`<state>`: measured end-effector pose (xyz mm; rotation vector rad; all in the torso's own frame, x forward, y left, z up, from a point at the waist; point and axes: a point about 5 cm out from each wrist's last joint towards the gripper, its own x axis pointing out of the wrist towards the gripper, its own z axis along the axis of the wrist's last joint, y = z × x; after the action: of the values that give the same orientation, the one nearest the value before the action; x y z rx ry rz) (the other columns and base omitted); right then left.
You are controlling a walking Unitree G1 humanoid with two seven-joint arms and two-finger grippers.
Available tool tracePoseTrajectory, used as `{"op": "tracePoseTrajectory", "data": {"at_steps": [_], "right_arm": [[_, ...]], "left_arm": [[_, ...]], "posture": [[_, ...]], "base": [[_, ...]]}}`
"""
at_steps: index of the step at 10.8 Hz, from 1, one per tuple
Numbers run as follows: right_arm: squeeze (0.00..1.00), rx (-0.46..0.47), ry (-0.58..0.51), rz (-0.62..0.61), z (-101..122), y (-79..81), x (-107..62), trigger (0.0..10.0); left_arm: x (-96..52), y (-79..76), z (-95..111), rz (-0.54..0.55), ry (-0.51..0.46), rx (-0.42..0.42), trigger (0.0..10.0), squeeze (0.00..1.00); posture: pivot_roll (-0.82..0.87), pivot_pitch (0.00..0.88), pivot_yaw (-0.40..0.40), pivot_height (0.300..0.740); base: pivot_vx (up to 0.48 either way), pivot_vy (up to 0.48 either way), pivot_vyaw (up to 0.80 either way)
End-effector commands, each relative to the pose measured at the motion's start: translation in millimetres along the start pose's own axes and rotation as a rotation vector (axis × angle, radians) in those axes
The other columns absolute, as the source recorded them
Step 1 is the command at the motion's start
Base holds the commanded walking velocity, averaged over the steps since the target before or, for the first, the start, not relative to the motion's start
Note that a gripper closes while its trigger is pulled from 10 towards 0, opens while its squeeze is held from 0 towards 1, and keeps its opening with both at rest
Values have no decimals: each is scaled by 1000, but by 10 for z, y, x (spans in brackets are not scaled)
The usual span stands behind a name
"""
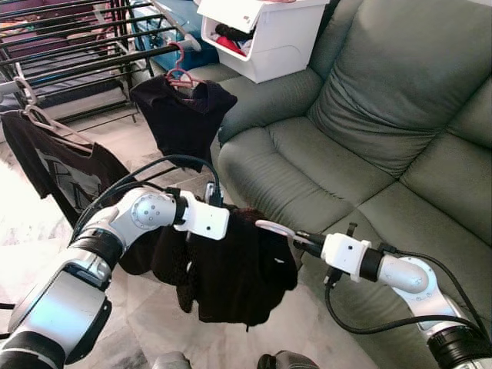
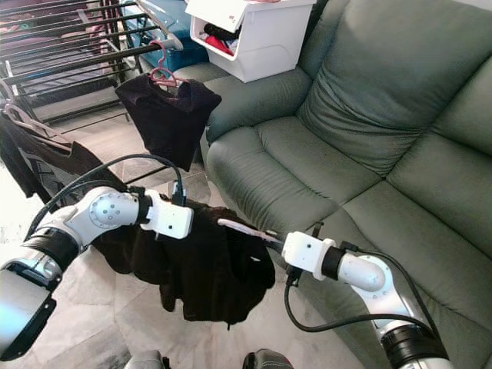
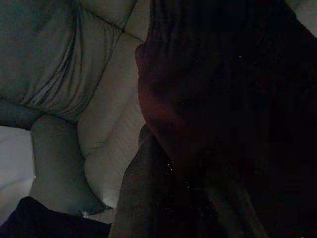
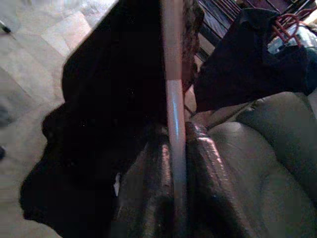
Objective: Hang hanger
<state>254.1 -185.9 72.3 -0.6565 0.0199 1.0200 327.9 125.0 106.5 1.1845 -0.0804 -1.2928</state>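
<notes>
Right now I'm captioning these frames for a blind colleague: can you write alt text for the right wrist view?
The right gripper has its two black fingers shut on a pale hanger that carries a dark garment over a tiled floor. Beside it is a green sofa, and beyond that another dark garment on a pink hanger.

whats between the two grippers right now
A black garment hangs between the left gripper and the right gripper, draped on a white hanger that the right fingers pinch; the eye views show it.
</notes>
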Motion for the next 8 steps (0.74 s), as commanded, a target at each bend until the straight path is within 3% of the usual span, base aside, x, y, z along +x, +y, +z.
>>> {"op": "tracePoseTrajectory", "data": {"at_steps": [1, 2, 3, 4, 5, 7, 8], "right_arm": [[1000, -1, -15, 9, 37, -36, 3, 10000], [1000, -8, -12, 11, 48, -64, -9, 10000], [1000, -13, -19, -8, 101, -181, -43, 10000], [1000, 21, -66, -102, 193, -347, -55, 10000], [1000, 94, -168, -218, 375, -587, -79, 10000], [1000, 149, -230, -252, 467, -674, -58, 10000], [1000, 167, -245, -259, 486, -691, -43, 10000]], "left_arm": [[-79, 111, -68, 34, 51, 2, 0, 0], [-84, 98, -88, 33, 63, -9, 0, 0], [-99, 50, -145, 35, 81, -75, 0, 0], [-122, -2, -206, 37, 110, -122, 0, 0], [-166, -89, -327, 95, 159, -248, 0, 0], [-195, -151, -406, 141, 184, -361, 0, 0], [-208, -189, -437, 145, 203, -377, 0, 0]], "posture": [[-101, 0, -25, 740], [-105, 0, -23, 740], [-107, 0, -23, 740], [-111, 0, -27, 740], [-114, 0, -27, 740], [-115, 0, -30, 740], [-113, 0, -31, 740]], "base": [[0, 0, 0], [0, 0, 0], [0, 0, 0], [0, 0, 0], [0, 0, 0], [0, 0, 0], [0, 0, 0]]}}
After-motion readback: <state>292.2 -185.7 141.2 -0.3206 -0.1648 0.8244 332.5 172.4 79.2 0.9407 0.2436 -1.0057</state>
